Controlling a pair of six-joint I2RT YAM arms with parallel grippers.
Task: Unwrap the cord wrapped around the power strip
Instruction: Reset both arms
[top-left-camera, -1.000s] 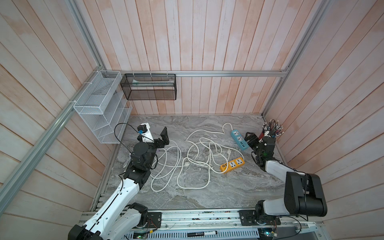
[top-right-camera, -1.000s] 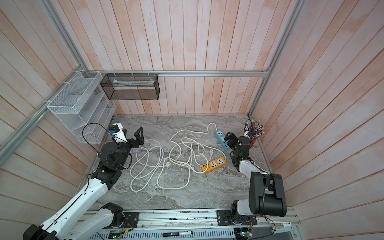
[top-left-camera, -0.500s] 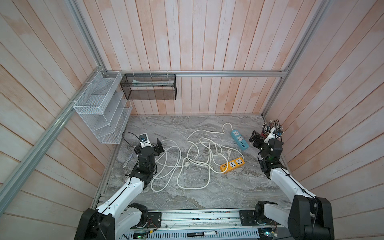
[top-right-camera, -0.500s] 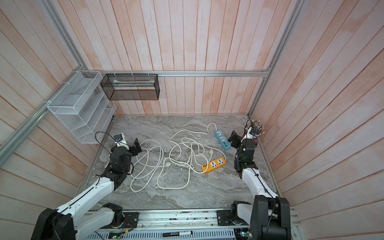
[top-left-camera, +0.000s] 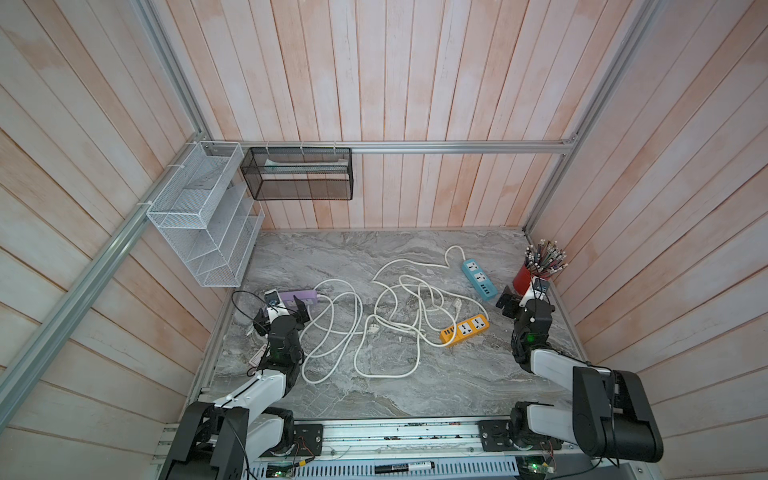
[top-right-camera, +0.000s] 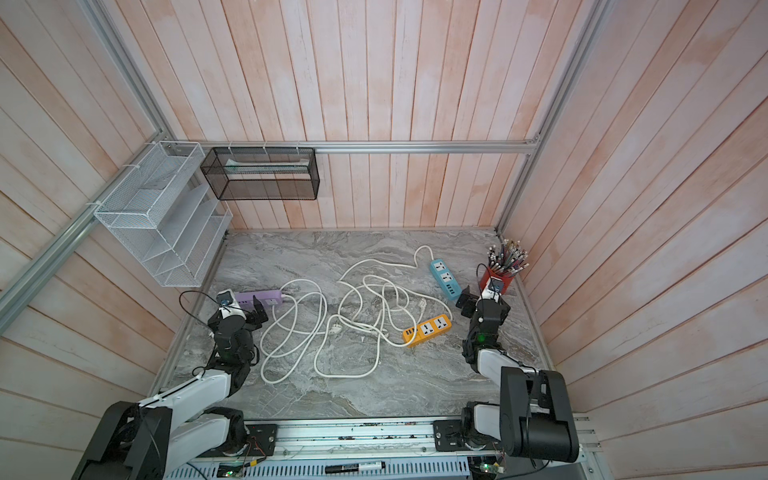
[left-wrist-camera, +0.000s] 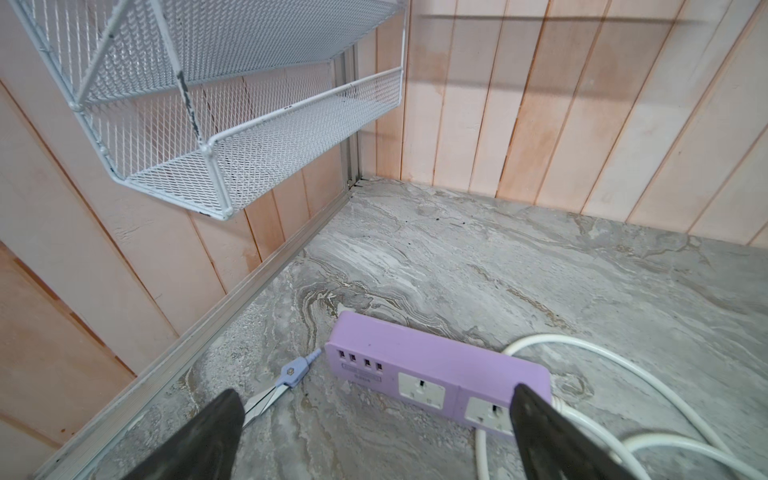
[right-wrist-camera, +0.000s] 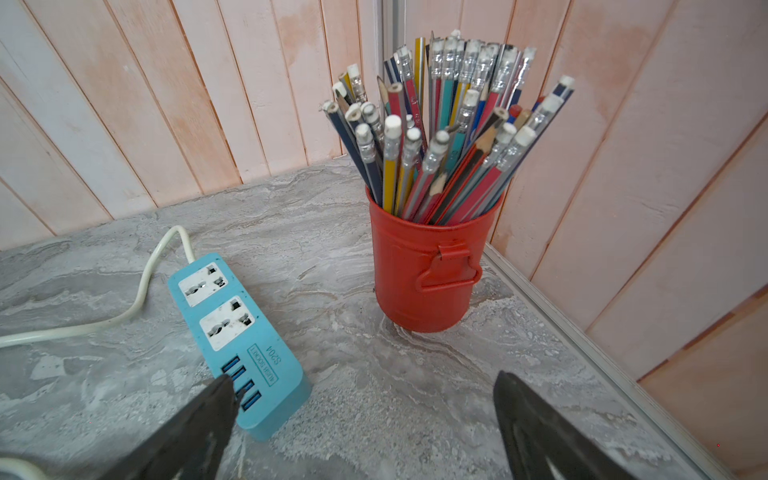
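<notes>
Grey marble tabletop (top-left-camera: 374, 395), pink plank walls on 3 sides. The purple strip (left-wrist-camera: 436, 374) lies on its long edge nr the L wall, sockets facing the front, nothing wound round its body. Its white cord (left-wrist-camera: 544, 336) leaves one end & sprawls in loose loops twd table centre. Same for the blue strip (top-left-camera: 479, 277) at far R and the orange strip (top-left-camera: 465, 330) nearer the front: cords off both, but the leads cross each other mid-table. Can't tell which strip was the target. By the look, the unwrap is done or v. close.

L gripper (left-wrist-camera: 374, 392) hovers just short of the purple strip, jaws wide apart, holding nothing. R gripper (right-wrist-camera: 365, 378) is likewise spread & empty. One finger (right-wrist-camera: 199, 415) sits close over the blue strip's USB end; touching or not, can't tell.

Risks:
- Any further tug on one lead could drag the crossed loops, pulling the orange strip along or re-knotting things.
- L jaws closing low could catch the scissors (left-wrist-camera: 276, 388) lying just beside the purple strip.
- R arm swinging out cld clip the red pencil cup (right-wrist-camera: 424, 270) near the blue strip & tip it.
- White mesh rack (top-left-camera: 199, 216) hangs on the wall above the L gripper, so lifting high there risks a knock.
</notes>
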